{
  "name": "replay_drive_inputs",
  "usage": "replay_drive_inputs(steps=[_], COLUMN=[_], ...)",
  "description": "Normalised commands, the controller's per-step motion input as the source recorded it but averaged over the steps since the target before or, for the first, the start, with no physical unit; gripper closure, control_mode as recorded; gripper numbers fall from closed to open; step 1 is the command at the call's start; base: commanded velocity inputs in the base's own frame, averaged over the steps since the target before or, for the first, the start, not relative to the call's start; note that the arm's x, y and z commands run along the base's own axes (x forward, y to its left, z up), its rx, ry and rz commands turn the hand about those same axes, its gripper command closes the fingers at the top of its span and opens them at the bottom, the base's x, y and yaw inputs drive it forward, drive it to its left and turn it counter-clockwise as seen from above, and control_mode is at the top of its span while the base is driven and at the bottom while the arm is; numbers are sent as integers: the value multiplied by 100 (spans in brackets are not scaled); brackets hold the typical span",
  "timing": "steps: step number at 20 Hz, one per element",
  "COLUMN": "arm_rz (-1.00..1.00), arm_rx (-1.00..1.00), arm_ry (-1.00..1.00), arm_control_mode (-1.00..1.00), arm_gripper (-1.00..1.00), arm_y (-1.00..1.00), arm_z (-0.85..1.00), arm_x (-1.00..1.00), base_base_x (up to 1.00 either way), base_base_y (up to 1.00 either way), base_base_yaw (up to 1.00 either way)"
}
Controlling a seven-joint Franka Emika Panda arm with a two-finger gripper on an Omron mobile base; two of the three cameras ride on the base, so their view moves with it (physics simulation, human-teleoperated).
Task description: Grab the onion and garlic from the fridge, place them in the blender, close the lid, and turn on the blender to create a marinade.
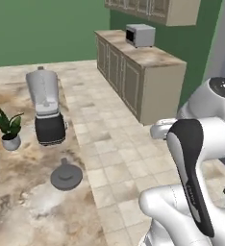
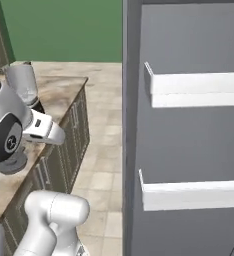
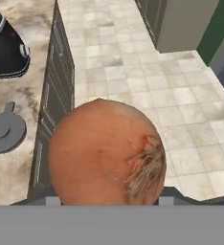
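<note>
Gripper [image 3: 106, 203], jaws half-spread around the onion [image 3: 106, 153], carries it toward the uncovered blender [image 1: 46, 108], lid [image 1: 66, 176] lying beside

Directly ahead of the hand, the onion [image 3: 106, 153] looms so close that its lower part disappears behind the grey gripper band along the bottom edge. Beyond it, to the hand's left, the blender [image 3: 6, 45] is cropped by the top-left corner, showing just its black base. From the right base camera, the arm's white body covers a small part of the lid [image 2: 11, 162] and most of the blender's base.
</note>
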Motion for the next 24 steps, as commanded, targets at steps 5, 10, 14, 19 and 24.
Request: replay_drive_inputs(steps=[5,10,14,19,24], arm_rz=[0,0,0,0,0], arm_rx=[0,0,0,0,0], arm_ry=[0,0,0,0,0], arm_control_mode=[100,100,100,100,100], arm_gripper=[100,100,100,100,100], arm_y=[0,0,0,0,0], arm_z=[0,0,0,0,0], arm_x=[0,0,0,0,0], base_base_x=[100,100,100,54,1], base_base_y=[-8,-32,-69,-55,-1], base_base_yaw=[24,16,17,68,100])
